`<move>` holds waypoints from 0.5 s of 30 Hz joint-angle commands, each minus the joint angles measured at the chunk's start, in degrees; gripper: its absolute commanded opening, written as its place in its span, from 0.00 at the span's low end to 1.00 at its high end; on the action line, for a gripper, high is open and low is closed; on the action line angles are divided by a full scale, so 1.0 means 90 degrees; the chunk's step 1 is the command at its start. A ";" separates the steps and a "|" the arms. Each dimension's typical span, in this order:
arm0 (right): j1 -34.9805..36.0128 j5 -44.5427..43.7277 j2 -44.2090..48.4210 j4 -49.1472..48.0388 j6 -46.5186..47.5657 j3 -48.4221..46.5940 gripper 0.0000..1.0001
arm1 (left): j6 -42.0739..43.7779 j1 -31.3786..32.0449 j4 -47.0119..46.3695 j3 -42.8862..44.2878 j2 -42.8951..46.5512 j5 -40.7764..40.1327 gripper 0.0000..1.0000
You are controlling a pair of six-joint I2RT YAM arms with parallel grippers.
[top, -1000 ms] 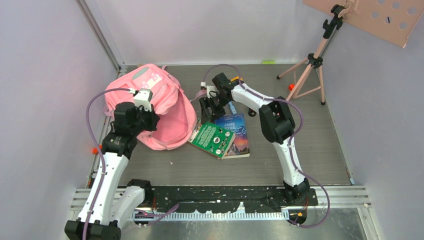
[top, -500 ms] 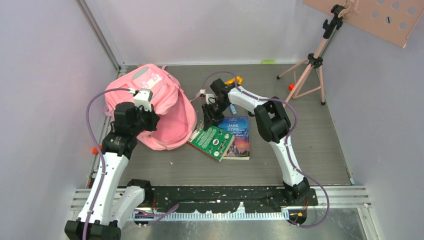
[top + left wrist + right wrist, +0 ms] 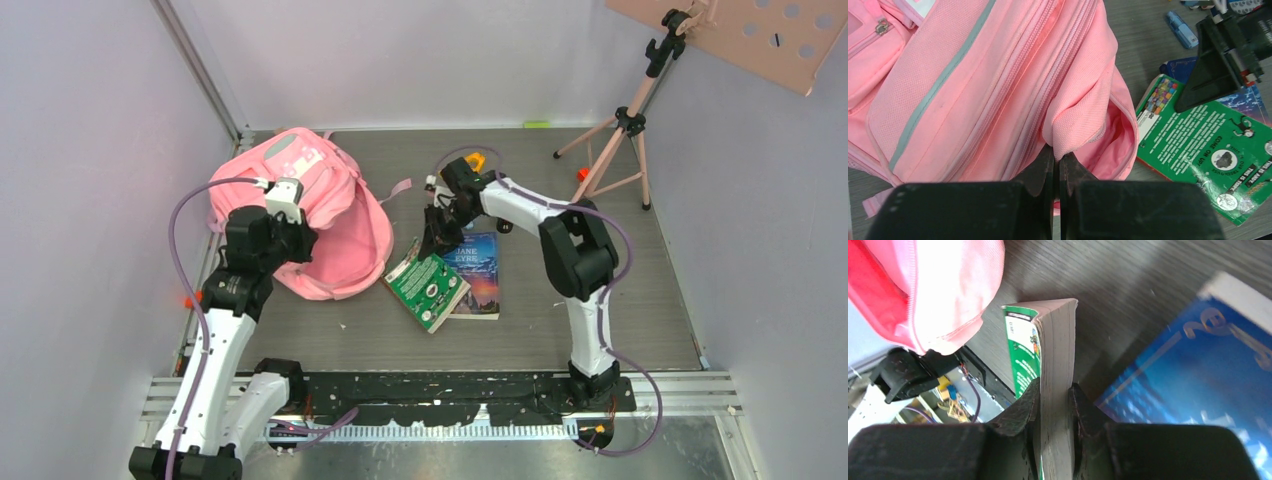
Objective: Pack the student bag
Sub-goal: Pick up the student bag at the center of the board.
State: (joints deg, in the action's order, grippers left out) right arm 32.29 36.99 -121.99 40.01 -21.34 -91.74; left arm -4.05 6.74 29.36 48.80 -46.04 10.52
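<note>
On the grey wood-grain table [image 3: 600, 290], the large soft pink fabric backpack [image 3: 330, 215] lies at the far left. The left gripper [image 3: 1056, 152] pinches a fold of its opening rim. The right gripper [image 3: 1054, 390] clamps the thick green paperback book [image 3: 1058, 340], which overlaps a blue paperback book [image 3: 480, 275] just right of the backpack.

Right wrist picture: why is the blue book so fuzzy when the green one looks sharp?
In the right wrist view the green paperback book, pinched in the right claw, shows crisp page edges, while the blue paperback book beside it is smeared, likely because the claw and its camera are moving; in the top view both look clear under flat, even light.
</note>
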 commanded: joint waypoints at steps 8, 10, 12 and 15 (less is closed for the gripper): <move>-0.0160 -0.0845 0.2926 -0.0162 -0.1220 0.0855 0.01 | -0.0425 0.0025 -0.0664 0.0367 0.0560 0.0850 0.00; -0.0165 -0.0918 0.3243 -0.0159 -0.1348 0.0889 0.01 | -0.0466 0.0031 -0.0639 0.0369 0.0538 0.1084 0.00; -0.0162 -0.1043 0.3534 -0.0188 -0.1487 0.0922 0.01 | -0.0531 0.0029 -0.0667 0.0369 0.0496 0.1321 0.00; -0.0161 -0.1118 0.3830 -0.0633 -0.1900 0.1131 0.00 | -0.0721 0.0034 -0.0861 0.0342 0.0427 0.1749 0.00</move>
State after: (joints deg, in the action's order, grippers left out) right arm 30.59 27.44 -92.51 39.27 -31.97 -83.20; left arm -6.68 6.72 30.48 48.80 -43.38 15.49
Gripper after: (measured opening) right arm 0.255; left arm 0.030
